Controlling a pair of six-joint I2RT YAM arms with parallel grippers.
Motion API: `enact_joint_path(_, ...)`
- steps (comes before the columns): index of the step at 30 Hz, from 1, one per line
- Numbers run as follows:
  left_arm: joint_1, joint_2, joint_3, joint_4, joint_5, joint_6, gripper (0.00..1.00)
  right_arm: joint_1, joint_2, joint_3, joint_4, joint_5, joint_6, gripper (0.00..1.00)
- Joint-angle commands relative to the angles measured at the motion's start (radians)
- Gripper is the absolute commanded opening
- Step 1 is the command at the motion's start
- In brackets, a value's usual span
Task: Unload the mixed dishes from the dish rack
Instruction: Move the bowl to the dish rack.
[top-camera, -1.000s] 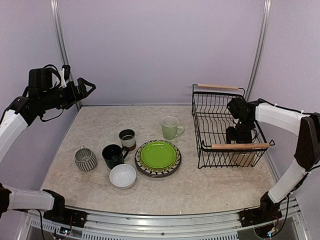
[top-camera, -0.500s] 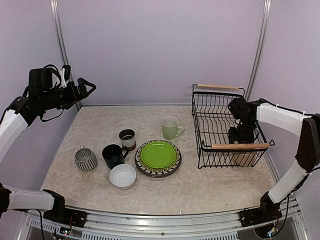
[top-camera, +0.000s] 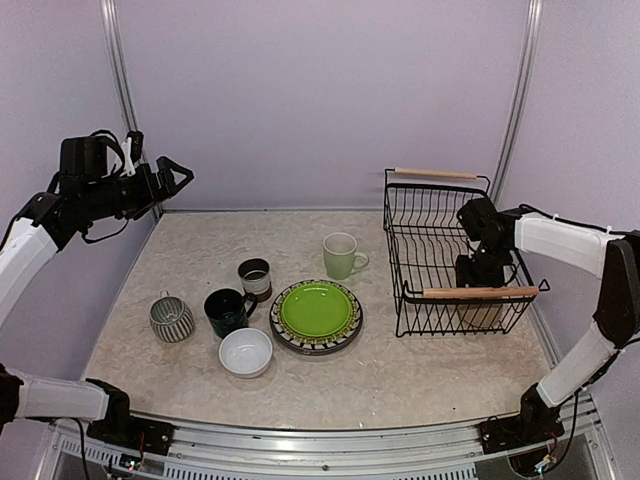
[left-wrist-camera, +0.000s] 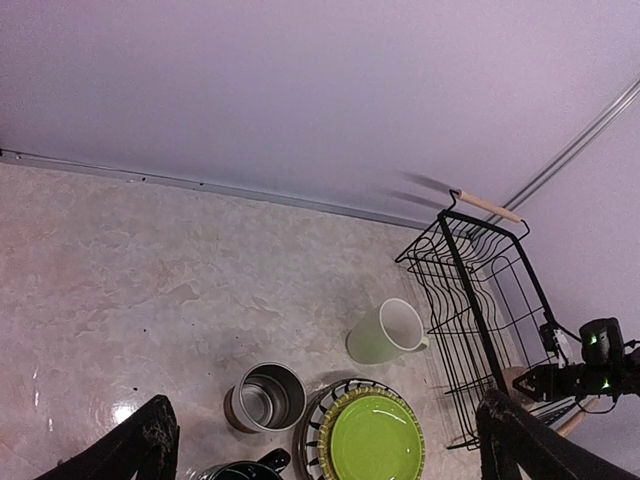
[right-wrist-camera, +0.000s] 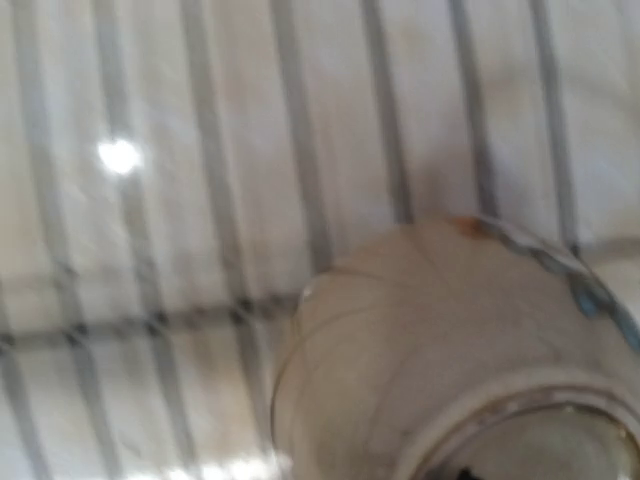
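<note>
My right gripper (top-camera: 478, 270) is still low in the dish rack (top-camera: 437, 173) — pale dish (right-wrist-camera: 430, 330), perhaps a mug, just beneath; I cannot tell its jaws. Left gripper (top-camera: 176, 171) stays spread wide.

Looking down between wide-spread fingers (left-wrist-camera: 145, 448) onto a marbled table (left-wrist-camera: 120, 270). Showing a pale mug (left-wrist-camera: 383, 333) just left of the rack (left-wrist-camera: 480, 300), and a brown mug (left-wrist-camera: 264, 396) just beside a green plate (left-wrist-camera: 372, 440) lying on a striped plate (left-wrist-camera: 318, 410). Clipping a dark mug (left-wrist-camera: 245, 468) at the bottom edge. Catching the right arm (left-wrist-camera: 592, 362) at the rack's right end.

Marbled beige tabletop (top-camera: 420, 370), lilac walls (top-camera: 320, 100)
</note>
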Motion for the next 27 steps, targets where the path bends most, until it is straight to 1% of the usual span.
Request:
enact_joint_path(1, 0.009, 0.002, 0.020, -0.007, -0.001, -0.003, 0.99, -0.010, 0.099, -0.022, 0.212, -0.186, 0.006, 0.55)
enact_joint_path(5, 0.009, 0.000, 0.019, -0.007, -0.004, -0.002, 0.99, -0.008, 0.181, 0.056, 0.346, -0.280, -0.005, 0.55)
enact_joint_path(9, 0.009, 0.002, 0.018, -0.007, -0.009, 0.000, 0.99, -0.008, 0.263, 0.159, 0.407, -0.346, -0.013, 0.55)
enact_joint_path(12, 0.009, 0.006, 0.017, -0.009, -0.015, 0.001, 0.99, 0.001, 0.286, 0.227, 0.424, -0.421, -0.026, 0.55)
enact_joint_path(16, 0.009, 0.014, 0.019, -0.010, -0.017, 0.003, 0.99, 0.026, 0.219, 0.240, 0.405, -0.427, -0.057, 0.59)
enact_joint_path(20, 0.011, 0.018, 0.021, -0.009, 0.000, -0.003, 0.99, 0.027, 0.107, 0.212, 0.375, -0.395, -0.073, 0.67)
enact_joint_path(24, 0.013, 0.022, 0.022, -0.009, 0.011, -0.008, 0.99, 0.026, 0.019, 0.214, 0.340, -0.409, -0.095, 0.70)
enact_joint_path(27, 0.013, 0.021, 0.021, -0.009, 0.015, -0.010, 0.99, 0.020, -0.034, 0.212, 0.321, -0.332, -0.098, 0.77)
